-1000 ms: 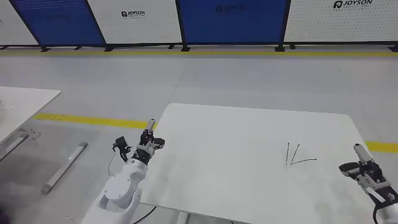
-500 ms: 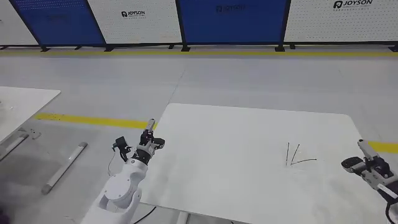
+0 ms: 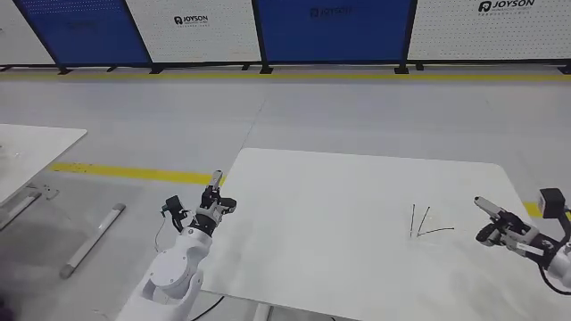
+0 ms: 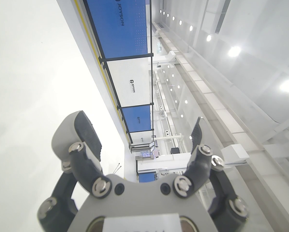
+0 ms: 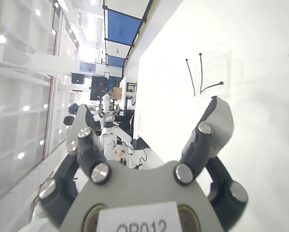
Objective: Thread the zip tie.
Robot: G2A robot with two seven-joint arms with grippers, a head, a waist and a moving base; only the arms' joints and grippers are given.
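Observation:
Three thin black zip ties [image 3: 423, 220] lie fanned out on the white table [image 3: 339, 223], near its right side, tails close together and heads spread apart. My right gripper [image 3: 483, 216] hovers at the table's right edge, a short way from the ties, pointing at them; it is open and holds nothing. From the right wrist the zip ties [image 5: 201, 73] lie just beyond the open right gripper [image 5: 149, 112]. My left gripper [image 3: 215, 185] sits at the table's left edge, far from the ties. It is open and empty in the left wrist view [image 4: 144, 131], with the zip ties [image 4: 118, 167] tiny in the distance.
Blue and white pegboard partitions [image 3: 335, 13] stand behind a yellow floor line [image 3: 134, 173]. Another white table [image 3: 31, 147] is at the far left, and a pale bar [image 3: 92, 239] lies on the floor beside it.
The right arm has swung round at the table's right edge, so its gripper now points left toward the zip ties. The left arm has not moved.

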